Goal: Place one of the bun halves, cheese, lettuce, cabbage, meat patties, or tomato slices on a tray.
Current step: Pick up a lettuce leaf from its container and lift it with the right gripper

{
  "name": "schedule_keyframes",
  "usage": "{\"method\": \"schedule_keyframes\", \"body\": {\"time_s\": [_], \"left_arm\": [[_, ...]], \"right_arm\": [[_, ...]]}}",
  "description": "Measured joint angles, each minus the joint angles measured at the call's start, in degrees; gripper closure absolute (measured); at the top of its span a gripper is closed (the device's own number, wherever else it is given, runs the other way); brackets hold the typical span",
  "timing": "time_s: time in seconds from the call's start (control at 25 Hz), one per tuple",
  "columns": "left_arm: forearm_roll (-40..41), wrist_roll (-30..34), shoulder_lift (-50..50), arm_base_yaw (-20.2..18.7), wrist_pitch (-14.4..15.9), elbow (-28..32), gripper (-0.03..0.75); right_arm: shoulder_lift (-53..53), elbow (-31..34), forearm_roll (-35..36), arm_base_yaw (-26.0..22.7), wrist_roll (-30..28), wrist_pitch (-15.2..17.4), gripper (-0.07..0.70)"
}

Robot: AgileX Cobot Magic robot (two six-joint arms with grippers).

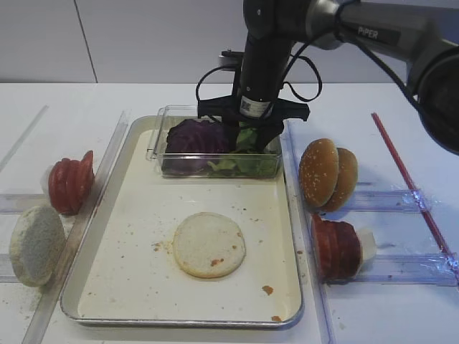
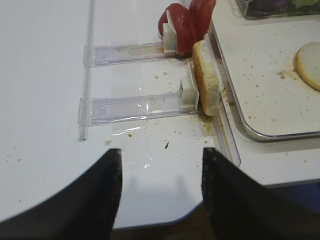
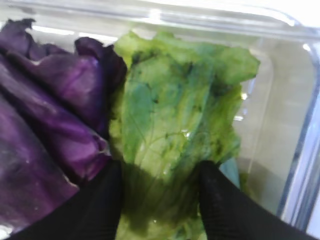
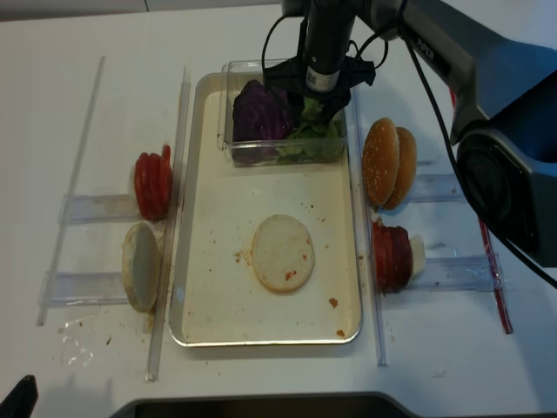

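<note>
Ruffled green lettuce (image 1: pixel 247 161) (image 3: pixel 175 120) (image 4: pixel 309 139) lies in a small clear box beside dark purple cabbage (image 1: pixel 195 137) (image 3: pixel 45 125) (image 4: pixel 259 117). My right gripper (image 1: pixel 247 140) (image 3: pixel 160 170) (image 4: pixel 315 113) reaches down into the box. Its black fingers stand apart on either side of a lettuce leaf, which fills the gap between them. The box sits at the far end of the silver tray (image 1: pixel 143 215) (image 4: pixel 218 226), where a pale flat bun half (image 1: pixel 209 244) (image 4: pixel 282 252) (image 2: pixel 310 62) lies in the middle. My left gripper (image 2: pixel 161 155) hangs open over the table's near left corner with nothing in it.
Clear plastic racks flank the tray. The left ones hold tomato slices (image 1: pixel 70 183) (image 2: pixel 185 22) and a pale bun half (image 1: pixel 36 246) (image 2: pixel 205 77). The right ones hold sesame bun halves (image 1: pixel 326 174) and meat patties. A red rod (image 1: pixel 409 179) lies at the far right.
</note>
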Motion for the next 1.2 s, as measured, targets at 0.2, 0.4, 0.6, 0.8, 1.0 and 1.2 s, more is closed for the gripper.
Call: {"method": "schedule_keyframes", "body": {"time_s": [0.2, 0.4, 0.6, 0.8, 1.0, 1.2], "left_arm": [[0.0, 0.0, 0.0, 0.0, 0.0, 0.0, 0.368], [0.0, 0.0, 0.0, 0.0, 0.0, 0.0, 0.368], [0.0, 0.0, 0.0, 0.0, 0.0, 0.0, 0.368], [0.0, 0.0, 0.0, 0.0, 0.0, 0.0, 0.368], [0.0, 0.0, 0.0, 0.0, 0.0, 0.0, 0.368], [0.0, 0.0, 0.0, 0.0, 0.0, 0.0, 0.368]], "right_arm": [[0.3, 0.0, 0.5, 0.0, 0.0, 0.0, 0.378], [0.3, 0.0, 0.6, 0.0, -0.1, 0.0, 0.536], [0.0, 0.0, 0.6, 0.0, -0.3, 0.1, 0.556], [-2.8, 0.0, 0.5, 0.0, -0.3, 0.1, 0.556], [-5.3, 0.0, 0.9, 0.0, -0.3, 0.2, 0.557], [-8.1, 0.0, 2.0, 0.0, -0.3, 0.3, 0.558]]}}
